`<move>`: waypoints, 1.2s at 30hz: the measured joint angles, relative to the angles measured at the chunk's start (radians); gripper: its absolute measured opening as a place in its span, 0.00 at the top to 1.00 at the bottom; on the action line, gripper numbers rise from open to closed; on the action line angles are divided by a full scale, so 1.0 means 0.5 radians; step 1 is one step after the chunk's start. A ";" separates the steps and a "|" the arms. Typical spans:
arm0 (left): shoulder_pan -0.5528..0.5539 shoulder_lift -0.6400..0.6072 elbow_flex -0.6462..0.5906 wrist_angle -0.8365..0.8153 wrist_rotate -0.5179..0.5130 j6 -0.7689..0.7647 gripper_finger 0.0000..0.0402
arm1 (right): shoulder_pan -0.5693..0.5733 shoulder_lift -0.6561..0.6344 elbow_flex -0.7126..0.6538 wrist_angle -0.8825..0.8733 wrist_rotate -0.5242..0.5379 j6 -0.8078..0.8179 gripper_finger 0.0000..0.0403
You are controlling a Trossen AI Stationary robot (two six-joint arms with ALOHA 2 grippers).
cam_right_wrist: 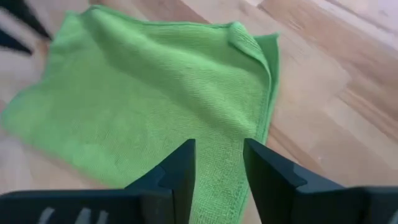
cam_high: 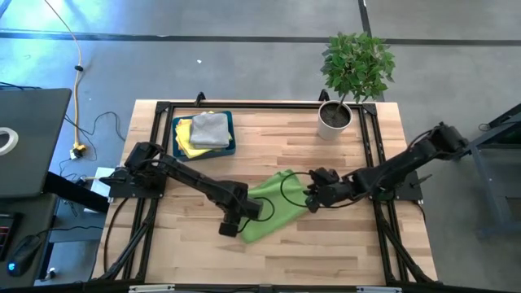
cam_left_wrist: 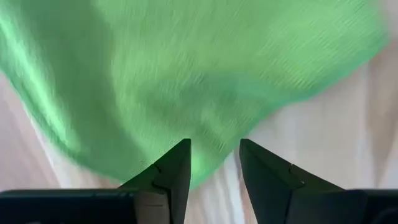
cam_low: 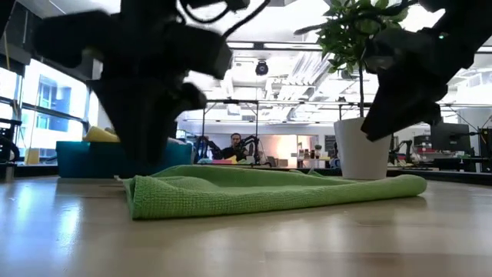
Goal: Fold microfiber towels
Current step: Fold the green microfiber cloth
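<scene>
A bright green microfiber towel [cam_high: 273,203] lies flat on the wooden table near its middle, folded over with a second layer showing at one corner [cam_right_wrist: 252,43]. My left gripper [cam_high: 230,228] is open and hovers over the towel's near-left end [cam_left_wrist: 186,93]. My right gripper [cam_high: 312,199] is open and hovers over the towel's right edge [cam_right_wrist: 261,124]. In the low view both grippers stand above the towel [cam_low: 269,192]. A yellow towel [cam_high: 186,137] and a grey towel [cam_high: 210,129] lie in the dark teal tray [cam_high: 231,134].
The teal tray stands at the table's far left. A potted plant in a white pot [cam_high: 334,120] stands at the far right. Black frame rails [cam_high: 155,155] run along the table's sides. A person sits in the room far behind the table [cam_low: 235,146].
</scene>
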 joint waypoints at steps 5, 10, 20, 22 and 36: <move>-0.010 0.000 -0.017 0.211 -0.021 0.044 0.68 | -0.037 0.102 0.000 0.026 -0.007 0.180 0.56; -0.007 0.000 -0.138 0.369 -0.043 0.006 0.68 | -0.136 0.252 0.001 0.023 -0.097 0.454 0.40; -0.008 -0.008 -0.312 0.609 -0.044 -0.049 0.68 | -0.239 0.547 0.003 0.320 -0.221 0.310 0.42; -0.009 -0.008 -0.315 0.612 -0.070 -0.060 0.68 | -0.239 0.585 0.003 0.355 -0.221 0.285 0.45; -0.007 -0.002 -0.320 0.708 -0.096 -0.056 0.68 | -0.202 0.649 0.002 0.409 -0.156 0.255 0.73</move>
